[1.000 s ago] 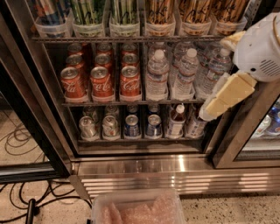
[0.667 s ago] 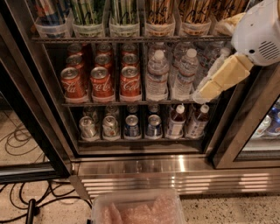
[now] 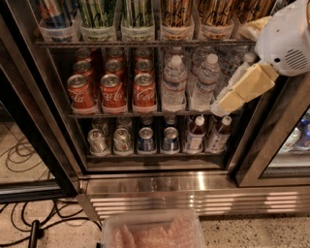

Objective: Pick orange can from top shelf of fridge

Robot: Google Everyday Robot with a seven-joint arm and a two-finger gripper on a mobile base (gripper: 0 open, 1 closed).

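Observation:
The orange cans (image 3: 177,11) are tall, gold with black scribbles. They stand in clear trays on the top shelf (image 3: 145,43), a dark wire rack, from the middle to the right; only their lower halves show. The fridge (image 3: 193,184) has a dark frame and a ribbed steel base, and its opening faces me. My gripper (image 3: 222,107) hangs from the white arm head at the upper right and points down-left. It is in front of the water bottles on the middle rack, with its upper finger up at the top shelf, in front of the rightmost orange can's tray. It holds nothing that I can see.
Green-and-white striped cans (image 3: 97,12) stand left of the orange ones. Red Coca-Cola cans (image 3: 114,92) and water bottles (image 3: 173,82) fill the middle rack. Small cans (image 3: 121,140) and bottles (image 3: 193,135) are below. A clear bin (image 3: 155,232) is at the bottom, cables (image 3: 19,155) lie left, and a glass door (image 3: 281,140) is right.
The gripper has risen a little and shifted left, from the lower rack's level to in front of the water bottles. The cans have not moved.

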